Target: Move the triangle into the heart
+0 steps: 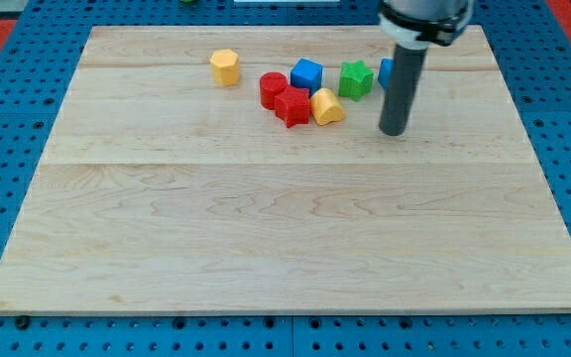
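I am still on the approach: my tip (394,131) rests on the table (266,238) at the view's right of the cluster, apart from every block, and there is no pincer on this rod to tell the state of. The triangle seems to be the blue block (386,69) half hidden behind the rod, though its shape is unclear, and the yellow heart (326,106) touches the red block (292,106), so next I must get round behind the blue one and push it leftward past the green block (356,78). The far edge is close behind the blocks, while the near half of the table lies open.

High front view (single) over board (266,238).
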Available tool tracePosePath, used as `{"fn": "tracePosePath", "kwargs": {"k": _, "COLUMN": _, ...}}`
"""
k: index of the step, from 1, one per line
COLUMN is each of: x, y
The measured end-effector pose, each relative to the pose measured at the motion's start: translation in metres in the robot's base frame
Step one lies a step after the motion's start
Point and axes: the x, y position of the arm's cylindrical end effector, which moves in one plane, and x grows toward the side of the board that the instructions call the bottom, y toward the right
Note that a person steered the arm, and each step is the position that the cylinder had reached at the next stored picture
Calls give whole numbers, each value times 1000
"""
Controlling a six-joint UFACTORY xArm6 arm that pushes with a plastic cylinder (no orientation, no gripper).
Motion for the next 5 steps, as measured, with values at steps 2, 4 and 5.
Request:
{"fn": "tracePosePath", "kwargs": {"k": 2, "x": -78, "y": 16}}
{"fn": "tracePosePath", "kwargs": {"k": 4, "x": -113, "y": -3}}
{"fn": "tracePosePath", "kwargs": {"k": 5, "x": -133, "y": -4}}
